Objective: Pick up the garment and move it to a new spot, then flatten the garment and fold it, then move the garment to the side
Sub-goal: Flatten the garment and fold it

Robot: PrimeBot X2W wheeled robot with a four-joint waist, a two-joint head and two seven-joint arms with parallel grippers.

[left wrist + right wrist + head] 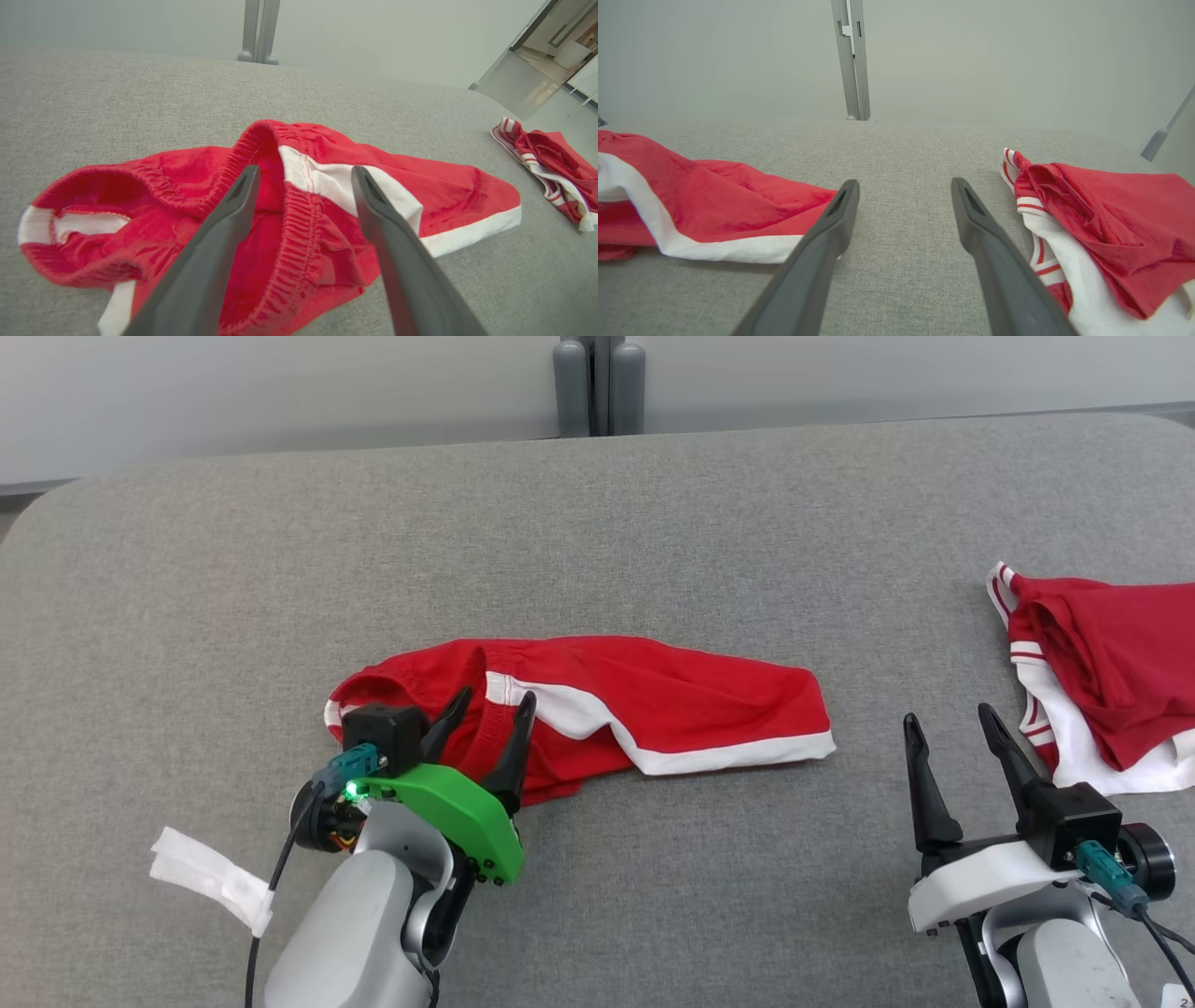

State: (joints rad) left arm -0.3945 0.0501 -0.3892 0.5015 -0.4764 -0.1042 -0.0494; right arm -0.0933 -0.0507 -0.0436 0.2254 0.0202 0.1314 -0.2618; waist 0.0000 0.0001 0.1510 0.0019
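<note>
**Head view.** On the left is the left gripper, fingers spread, tips over the waistband end of the shorts. You cannot tell contact from here.
- The shorts lie mid-table, crumpled. Their long axis runs left to right, waistband left, white hem right.
- The right gripper is spread and holds nothing. It sits over bare cloth between the hem and the other garment at the right edge.
- Neither arm is plainly the nearer one.

**Left wrist view.** The left gripper straddles the waistband, which rises as a ridge between the fingers.
- This view gives you the open waist and the elastic, which the gripper body hides from the head camera.
- The shorts trail away to the right.

**Right wrist view.** The right gripper is wide, with bare table between the fingers.
- The hem of the shorts lies just beside the left finger.
- The other garment lies beside the right finger.

**Judgement.** The pick looks set for the left, closing on that ridge. The right would have to go left for the hem.
</note>
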